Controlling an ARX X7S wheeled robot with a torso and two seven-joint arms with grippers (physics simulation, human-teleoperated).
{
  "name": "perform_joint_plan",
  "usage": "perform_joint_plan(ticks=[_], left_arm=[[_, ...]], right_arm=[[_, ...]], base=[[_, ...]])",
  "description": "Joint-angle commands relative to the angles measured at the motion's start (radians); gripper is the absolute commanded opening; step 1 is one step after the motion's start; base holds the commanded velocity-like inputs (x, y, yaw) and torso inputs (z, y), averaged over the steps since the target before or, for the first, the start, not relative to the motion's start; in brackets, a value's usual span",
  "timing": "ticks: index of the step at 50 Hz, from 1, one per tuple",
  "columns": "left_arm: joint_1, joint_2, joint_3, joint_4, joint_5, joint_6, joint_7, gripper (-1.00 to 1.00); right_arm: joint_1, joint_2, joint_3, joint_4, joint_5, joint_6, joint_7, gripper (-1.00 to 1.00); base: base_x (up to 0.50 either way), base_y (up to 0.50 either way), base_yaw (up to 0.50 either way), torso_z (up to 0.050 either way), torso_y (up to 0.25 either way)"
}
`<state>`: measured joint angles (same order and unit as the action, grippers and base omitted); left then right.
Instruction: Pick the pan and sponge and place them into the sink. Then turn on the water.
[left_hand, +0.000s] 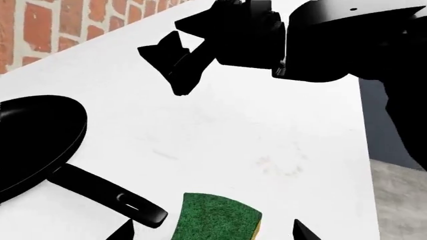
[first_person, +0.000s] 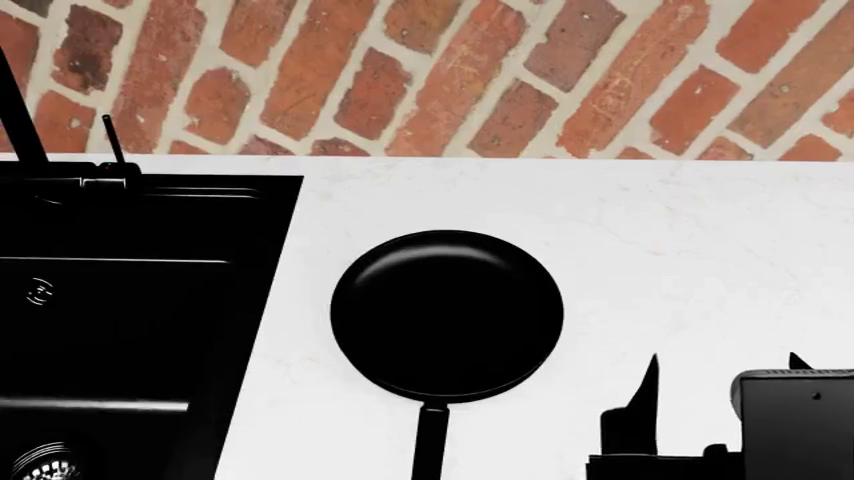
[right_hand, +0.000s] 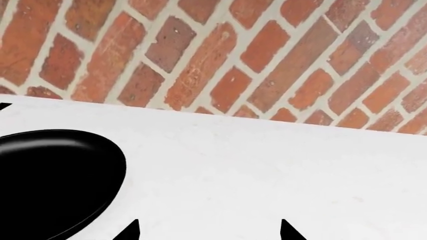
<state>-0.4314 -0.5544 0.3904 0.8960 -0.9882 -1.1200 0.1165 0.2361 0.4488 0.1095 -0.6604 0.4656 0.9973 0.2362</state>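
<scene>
The left tool (left_hand: 212, 231) hangs low over the white table (left_hand: 267, 140) with its 2 fingertips spread wide, empty, and the sponge (left_hand: 220, 217) lies flat directly between them, green face up with a sliver of yellow at one edge. Just beside the sponge sits the end of the pan's handle (left_hand: 107, 194), and the pan (first_person: 447, 312) itself rests on the table next to the sink (first_person: 134, 300). The right tool (left_hand: 183, 62) hovers further along the table, jaws parted and holding nothing.

The step in hand looks like the sponge pick. To do it well, I would bring the left tool straight down, keep both fingers outside the wavy sides, and close only once they are near the table; the finger nearest the handle needs care, since a nudge there could swing the pan.

The sponge is cut off at the left wrist view's edge and absent from the head view. The sink's drain (first_person: 40, 462) is only partly visible, the faucet is cropped, and no water shows.
</scene>
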Motion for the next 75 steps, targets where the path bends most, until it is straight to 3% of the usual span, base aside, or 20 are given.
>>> perform_joint_plan(ticks=[1,23,37,64,65,75], left_arm=[[-0.023,-0.004,0.071,-0.049,0.045,-0.004,0.023,1.0],[-0.109,-0.036,0.23,-0.156,0.19,0.026,0.128,1.0],[-0.164,-0.004,0.309,-0.239,0.243,0.045,0.179,1.0],[-0.146,-0.017,0.378,-0.238,0.259,0.055,0.199,1.0],[-0.142,-0.02,0.373,-0.24,0.257,0.061,0.2,-1.0],[-0.137,-0.032,0.402,-0.207,0.292,0.102,0.203,-1.0]], right_arm=[[-0.007,-0.003,-0.004,0.009,0.001,-0.01,0.001,1.0],[-0.013,-0.005,-0.014,0.021,0.007,-0.023,-0.001,1.0],[-0.012,-0.007,-0.025,0.033,0.005,-0.03,0.002,1.0],[-0.045,-0.007,-0.012,0.025,0.013,-0.048,0.009,1.0],[-0.046,-0.007,-0.012,0.026,0.013,-0.05,0.009,1.0],[-0.045,-0.007,-0.01,0.027,0.015,-0.052,0.012,1.0]], base=[[0.0,0.0,0.0,0.0,0.0],[0.0,0.0,0.0,0.0,0.0],[0.0,0.0,0.0,0.0,0.0],[0.0,0.0,0.0,0.0,0.0],[0.0,0.0,0.0,0.0,0.0],[0.0,0.0,0.0,0.0,0.0]])
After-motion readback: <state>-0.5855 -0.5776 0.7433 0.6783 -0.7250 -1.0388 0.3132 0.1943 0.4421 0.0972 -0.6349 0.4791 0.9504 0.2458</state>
